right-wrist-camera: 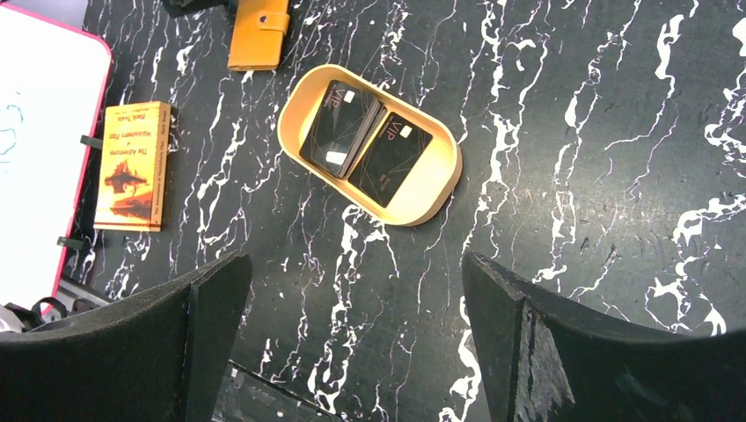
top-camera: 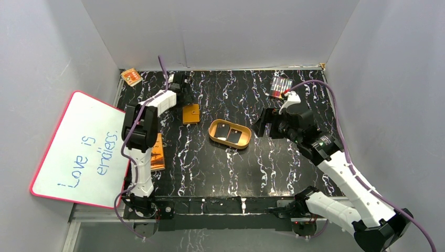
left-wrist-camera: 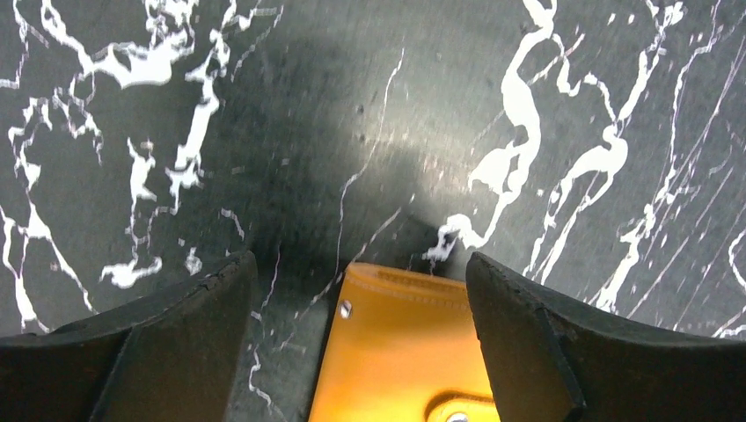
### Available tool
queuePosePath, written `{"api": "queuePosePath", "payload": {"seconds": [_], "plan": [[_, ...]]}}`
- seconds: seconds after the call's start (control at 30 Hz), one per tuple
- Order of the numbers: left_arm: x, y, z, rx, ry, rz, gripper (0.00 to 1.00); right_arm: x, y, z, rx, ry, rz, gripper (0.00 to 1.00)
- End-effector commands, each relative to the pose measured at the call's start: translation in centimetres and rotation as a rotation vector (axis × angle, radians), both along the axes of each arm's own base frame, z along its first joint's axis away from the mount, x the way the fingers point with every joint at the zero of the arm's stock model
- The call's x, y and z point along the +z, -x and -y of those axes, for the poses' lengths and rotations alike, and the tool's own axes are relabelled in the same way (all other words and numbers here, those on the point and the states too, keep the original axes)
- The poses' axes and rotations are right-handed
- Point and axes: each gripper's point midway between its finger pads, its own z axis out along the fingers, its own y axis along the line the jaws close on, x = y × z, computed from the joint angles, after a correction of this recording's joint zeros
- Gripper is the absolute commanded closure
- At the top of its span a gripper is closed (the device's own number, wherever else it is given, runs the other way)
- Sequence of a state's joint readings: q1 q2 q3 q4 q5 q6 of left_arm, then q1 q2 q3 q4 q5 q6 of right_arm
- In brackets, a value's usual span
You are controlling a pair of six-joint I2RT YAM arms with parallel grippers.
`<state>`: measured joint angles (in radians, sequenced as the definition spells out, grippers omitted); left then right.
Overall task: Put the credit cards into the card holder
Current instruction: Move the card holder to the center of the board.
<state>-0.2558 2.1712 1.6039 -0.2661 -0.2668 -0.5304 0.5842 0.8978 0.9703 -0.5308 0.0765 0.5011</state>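
The card holder (top-camera: 191, 114) is a closed orange-brown leather folder with a snap tab, lying flat at the table's back left. My left gripper (top-camera: 183, 98) is open just above its far edge; in the left wrist view the holder (left-wrist-camera: 405, 343) lies between and below the spread fingers (left-wrist-camera: 359, 262), untouched. Black credit cards (top-camera: 223, 129) lie overlapping in a tan oval tray (top-camera: 210, 132) at mid-table. My right gripper (top-camera: 267, 125) hovers open and empty to the right of the tray. The right wrist view shows the cards (right-wrist-camera: 340, 127) (right-wrist-camera: 390, 159), the tray (right-wrist-camera: 442, 187) and the holder (right-wrist-camera: 259, 33).
An orange printed booklet (top-camera: 156, 152) (right-wrist-camera: 132, 164) lies at the left edge beside a leaning whiteboard (top-camera: 78, 152). A pack of markers (top-camera: 281, 85) lies at the back right, and a small orange item (top-camera: 131, 76) at the back left corner. Grey walls enclose the table.
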Motion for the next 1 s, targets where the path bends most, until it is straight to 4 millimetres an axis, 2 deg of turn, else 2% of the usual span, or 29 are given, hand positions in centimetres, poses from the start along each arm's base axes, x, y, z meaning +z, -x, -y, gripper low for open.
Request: {"api": "queuePosePath", "payload": {"seconds": [0.0, 0.2, 0.27, 0.47, 0.57, 0.8, 0.9, 0.97], "plan": [[-1.8, 5.3, 1.0, -0.025, 0.050, -0.118, 0.16, 1.2, -0.1, 0.1, -0.012, -0.024, 0.036, 0.01], [-1.2, 9.6, 2.0, -0.054, 0.114, -0.117, 0.19, -0.2, 0.2, -0.3, 0.005, -0.031, 0.008, 0.01], [-0.2, 10.8, 2.8, -0.077, 0.164, -0.100, 0.20, -0.6, 0.4, -0.6, 0.019, -0.040, -0.001, 0.02], [0.8, 15.3, 5.0, -0.140, 0.236, -0.095, 0.23, -1.9, 1.5, -2.3, 0.109, -0.089, -0.054, 0.02], [0.8, 18.0, 5.4, -0.146, 0.257, -0.111, 0.23, -2.8, 2.2, -3.1, 0.160, -0.112, -0.072, 0.03], [0.5, 23.9, 5.1, -0.129, 0.274, -0.141, 0.24, -4.7, 3.4, -4.4, 0.220, -0.127, -0.146, 0.11], [0.7, 25.4, 4.7, -0.114, 0.288, -0.139, 0.24, -5.3, 4.1, -5.0, 0.233, -0.124, -0.172, 0.14], [1.8, 25.4, 4.2, -0.103, 0.284, -0.100, 0.24, -5.4, 4.4, -5.3, 0.237, -0.124, -0.174, 0.15]]}}
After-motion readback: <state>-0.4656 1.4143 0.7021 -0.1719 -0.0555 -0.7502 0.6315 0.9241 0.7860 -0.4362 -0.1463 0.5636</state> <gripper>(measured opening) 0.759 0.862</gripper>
